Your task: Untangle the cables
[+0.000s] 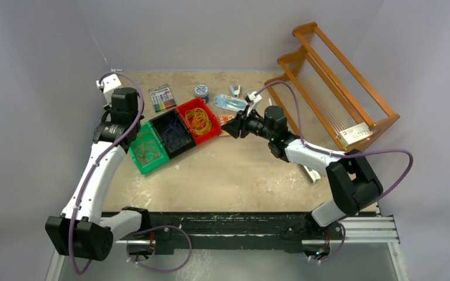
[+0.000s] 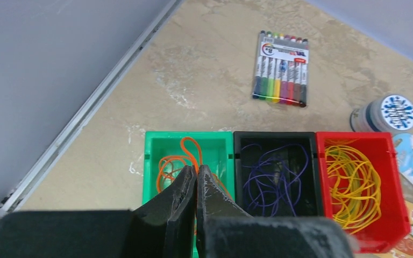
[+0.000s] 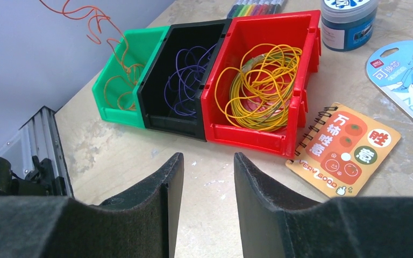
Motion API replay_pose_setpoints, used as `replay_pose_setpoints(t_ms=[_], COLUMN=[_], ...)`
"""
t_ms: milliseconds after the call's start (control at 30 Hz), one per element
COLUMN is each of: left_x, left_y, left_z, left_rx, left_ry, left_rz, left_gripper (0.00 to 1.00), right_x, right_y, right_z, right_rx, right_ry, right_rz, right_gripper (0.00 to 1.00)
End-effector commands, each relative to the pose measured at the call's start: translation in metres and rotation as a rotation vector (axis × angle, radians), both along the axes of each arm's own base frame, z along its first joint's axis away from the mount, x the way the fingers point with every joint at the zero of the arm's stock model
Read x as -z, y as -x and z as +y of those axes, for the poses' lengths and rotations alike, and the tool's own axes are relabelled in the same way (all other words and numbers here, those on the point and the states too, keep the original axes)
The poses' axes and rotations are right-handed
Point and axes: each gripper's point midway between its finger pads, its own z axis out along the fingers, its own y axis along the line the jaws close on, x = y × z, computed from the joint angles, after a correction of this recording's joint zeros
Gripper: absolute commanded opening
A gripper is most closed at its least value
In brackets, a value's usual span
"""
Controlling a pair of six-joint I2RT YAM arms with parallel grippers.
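Note:
The cables lie sorted in three bins side by side. Orange cables (image 2: 166, 164) are in the green bin (image 2: 188, 135), purple cables (image 2: 274, 177) in the black bin (image 2: 274, 135), and yellow cables (image 2: 352, 183) in the red bin (image 2: 355, 135). My left gripper (image 2: 196, 167) hangs over the green bin, shut on an orange cable. That cable (image 3: 94, 24) rises out of the bin in the right wrist view. My right gripper (image 3: 208, 156) is open and empty, well above the table in front of the red bin (image 3: 258, 137).
A pack of markers (image 2: 280, 67) and a blue jar (image 2: 390, 114) lie behind the bins. An orange notebook (image 3: 344, 148) and a blue blister pack (image 3: 408, 75) sit right of the red bin. A wooden rack (image 1: 334, 82) fills the far right.

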Motion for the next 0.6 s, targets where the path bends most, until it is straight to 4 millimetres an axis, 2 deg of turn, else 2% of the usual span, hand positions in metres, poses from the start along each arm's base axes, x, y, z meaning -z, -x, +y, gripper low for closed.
replay_pose_setpoints(t_ms=[0, 333, 567], left_x=[0.006, 0.069, 0.098], left_y=[0.002, -0.009, -0.011], left_z=[0.013, -0.010, -0.020], left_rx=[-0.027, 0.068, 0.072], left_ry=[-0.078, -0.001, 0.068], left_rz=[0.051, 0.192, 0.219], left_gripper=[0.00, 0.00, 0.00], right_x=[-0.034, -0.032, -0.030], right_y=[-0.004, -0.001, 0.002], right_z=[0.008, 0.005, 0.002], right_rx=[-0.028, -0.030, -0.029], right_ry=[-0.051, -0.041, -0.027], right_rz=[-0.085, -0.091, -0.096], right_gripper=[0.42, 0.43, 0.44])
